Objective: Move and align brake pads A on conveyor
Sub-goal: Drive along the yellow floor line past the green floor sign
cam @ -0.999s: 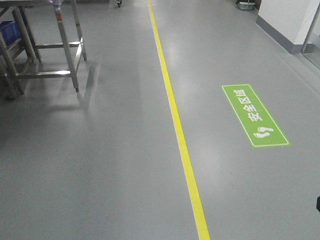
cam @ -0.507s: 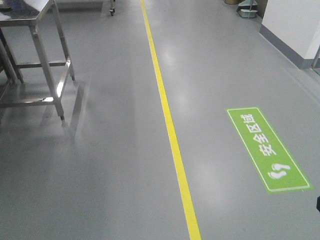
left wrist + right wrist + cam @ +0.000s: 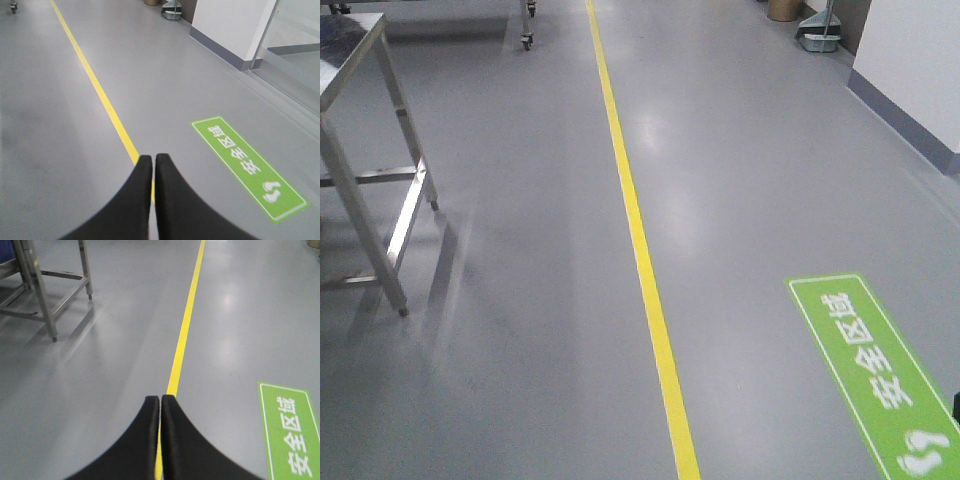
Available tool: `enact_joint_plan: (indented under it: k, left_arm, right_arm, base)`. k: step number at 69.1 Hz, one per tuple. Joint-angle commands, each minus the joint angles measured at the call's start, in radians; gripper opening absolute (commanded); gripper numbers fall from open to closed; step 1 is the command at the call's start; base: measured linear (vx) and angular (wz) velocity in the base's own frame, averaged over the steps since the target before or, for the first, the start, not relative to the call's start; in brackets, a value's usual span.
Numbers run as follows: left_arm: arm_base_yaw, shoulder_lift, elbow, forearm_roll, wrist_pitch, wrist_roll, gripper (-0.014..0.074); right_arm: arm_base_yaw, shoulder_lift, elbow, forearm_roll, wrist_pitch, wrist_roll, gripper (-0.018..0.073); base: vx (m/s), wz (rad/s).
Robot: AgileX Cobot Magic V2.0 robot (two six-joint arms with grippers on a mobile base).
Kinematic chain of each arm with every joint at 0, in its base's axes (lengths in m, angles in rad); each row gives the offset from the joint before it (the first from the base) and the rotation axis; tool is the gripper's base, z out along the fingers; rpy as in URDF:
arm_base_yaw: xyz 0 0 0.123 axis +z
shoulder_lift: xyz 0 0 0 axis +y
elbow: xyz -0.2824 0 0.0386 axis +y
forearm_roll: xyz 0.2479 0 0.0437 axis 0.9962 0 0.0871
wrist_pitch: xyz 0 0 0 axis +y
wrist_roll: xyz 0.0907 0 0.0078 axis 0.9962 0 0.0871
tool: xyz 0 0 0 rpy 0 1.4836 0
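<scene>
- The grey, glossy workshop floor [image 3: 520,400] filled all three views. Neither the brake pads A nor the conveyor showed anywhere, so the worst risk, as I judged it, was the mobile base halting or turning off course and leaving the arms out of reach of both.
- The shiny steel table with tubular legs [image 3: 348,55] stood at 9 to 10 o'clock in the front view, near the travel path. A drift leftwards could have clipped its nearest leg.
- The yellow painted floor line [image 3: 640,250] ran from 12 to 6 o'clock. Wandering across it would have been a sign of heading error.
- The black left gripper [image 3: 153,165] had its jaws pressed together on nothing, and so did the black right gripper [image 3: 160,405]. If they reached the pads that way, the fingers could have shoved a pad instead of straddling it.
- Against a second before, the table had slid from about 10 o'clock out towards the 9 o'clock edge, losing its far legs and the blue crate from the front view.
- The green rectangular floor sign with white characters and footprints [image 3: 880,385] had dropped from 3 o'clock to 5 o'clock, cut now by the bottom edge, so the base had evidently rolled forward.
</scene>
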Motion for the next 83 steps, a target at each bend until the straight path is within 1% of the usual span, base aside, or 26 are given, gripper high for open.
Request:
enact_joint_plan:
  k: [1, 29, 83]
  left_arm:
    - [-0.005, 0.013, -0.028, 0.011, -0.073, 0.0, -0.0006]
    - [-0.005, 0.013, -0.028, 0.011, -0.073, 0.0, -0.0006]
    - [-0.005, 0.013, -0.028, 0.011, -0.073, 0.0, -0.0006]
  right_arm:
    - [-0.003, 0.008, -0.026, 0.003, -0.069, -0.008, -0.0008]
    - [-0.003, 0.009, -0.026, 0.003, -0.069, -0.008, -0.0008]
    - [-0.003, 0.009, -0.026, 0.003, -0.069, -0.008, -0.0008]
  base:
    - [0.72, -0.02]
    - [0.71, 0.01]
    - [0.7, 0.08]
